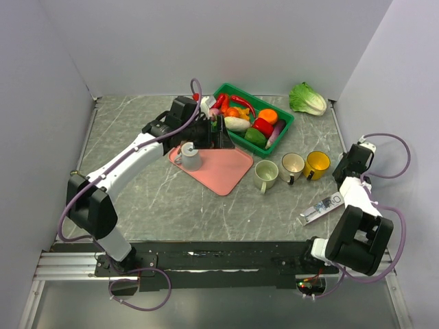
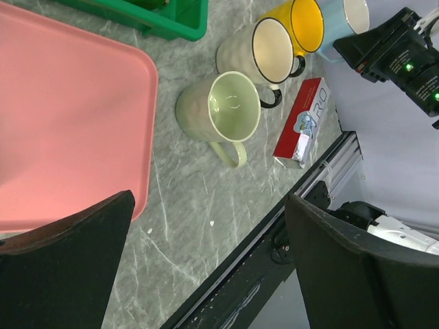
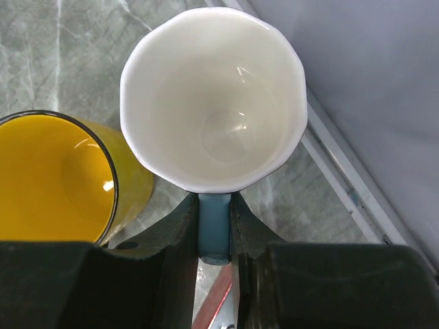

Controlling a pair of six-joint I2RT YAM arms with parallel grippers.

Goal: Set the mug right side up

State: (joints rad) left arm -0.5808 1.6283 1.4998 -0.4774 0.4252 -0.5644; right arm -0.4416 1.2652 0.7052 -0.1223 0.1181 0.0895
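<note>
A light blue mug with a white inside (image 3: pixel 212 103) stands with its opening up at the table's right edge, next to a yellow mug (image 3: pixel 62 178). My right gripper (image 3: pixel 214 226) is shut on its blue handle. It also shows at the top of the left wrist view (image 2: pixel 350 17); in the top view my right gripper (image 1: pixel 345 166) hides it. A grey mug (image 1: pixel 191 157) stands on the pink tray (image 1: pixel 226 171), upside down. My left gripper (image 1: pixel 214 140) is open and empty just behind it, jaws wide in the left wrist view (image 2: pixel 206 205).
A pale green mug (image 1: pixel 265 174), a cream mug (image 1: pixel 291 164) and the yellow mug (image 1: pixel 317 163) stand in a row, openings up. A toothpaste box (image 1: pixel 321 208) lies near the front right. A green basket (image 1: pixel 226 87) of vegetables and a cabbage (image 1: pixel 307 99) are at the back.
</note>
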